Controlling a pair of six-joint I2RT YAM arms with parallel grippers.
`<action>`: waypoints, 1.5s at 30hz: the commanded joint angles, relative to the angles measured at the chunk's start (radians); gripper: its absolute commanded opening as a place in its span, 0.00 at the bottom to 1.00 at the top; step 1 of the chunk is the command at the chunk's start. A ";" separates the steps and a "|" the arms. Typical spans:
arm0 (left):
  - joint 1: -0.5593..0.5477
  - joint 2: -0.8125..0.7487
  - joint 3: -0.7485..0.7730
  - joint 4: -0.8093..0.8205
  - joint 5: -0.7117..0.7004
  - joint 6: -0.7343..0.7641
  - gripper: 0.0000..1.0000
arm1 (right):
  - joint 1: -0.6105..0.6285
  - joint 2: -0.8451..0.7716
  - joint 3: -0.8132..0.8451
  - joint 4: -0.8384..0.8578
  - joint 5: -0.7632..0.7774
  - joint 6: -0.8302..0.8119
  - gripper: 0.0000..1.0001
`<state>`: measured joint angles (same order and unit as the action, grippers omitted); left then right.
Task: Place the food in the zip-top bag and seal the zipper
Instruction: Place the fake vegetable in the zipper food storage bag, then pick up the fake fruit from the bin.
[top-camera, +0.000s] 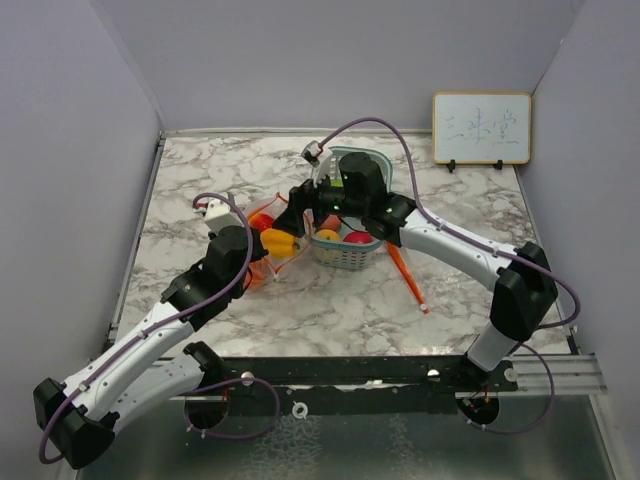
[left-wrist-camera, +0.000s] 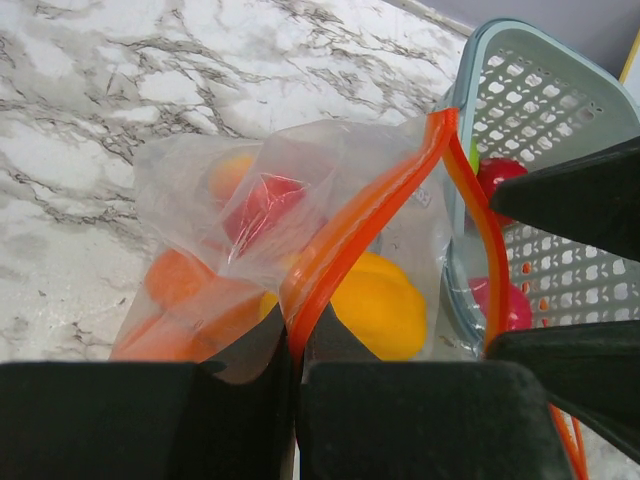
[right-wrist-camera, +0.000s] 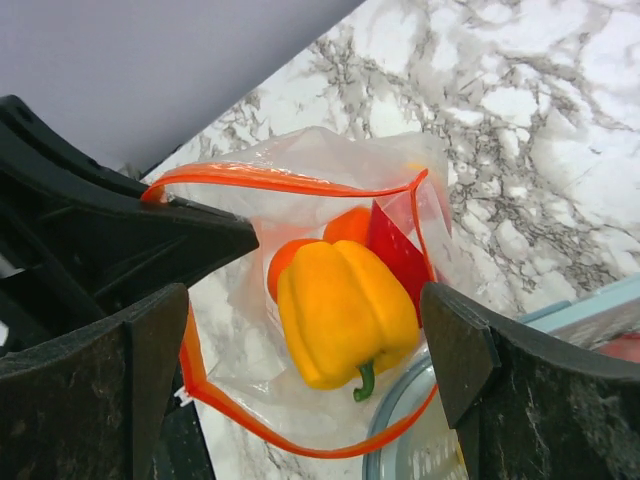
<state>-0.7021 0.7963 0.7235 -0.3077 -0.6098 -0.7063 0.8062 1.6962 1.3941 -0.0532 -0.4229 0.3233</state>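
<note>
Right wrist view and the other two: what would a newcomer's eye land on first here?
The bright yellow toy pepper, lying in the open mouth of the zip-top bag between the spread fingers of the right end effector. Next, the left end effector pinching the bag's orange zipper rim, and the pale teal basket right beside the bag with red toy fruits inside.
</note>
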 joint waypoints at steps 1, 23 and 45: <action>0.004 -0.014 0.026 0.021 0.008 -0.007 0.00 | 0.005 -0.126 -0.037 0.006 0.102 -0.040 0.99; 0.003 -0.136 0.074 -0.011 0.016 -0.002 0.00 | -0.073 0.041 0.012 -0.372 0.612 -0.004 0.96; 0.003 -0.130 0.062 -0.018 0.014 0.008 0.00 | -0.102 0.256 -0.006 -0.227 0.640 0.035 0.32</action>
<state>-0.7021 0.6735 0.7712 -0.3325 -0.5980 -0.7048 0.7074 1.9862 1.4273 -0.3069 0.1753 0.3607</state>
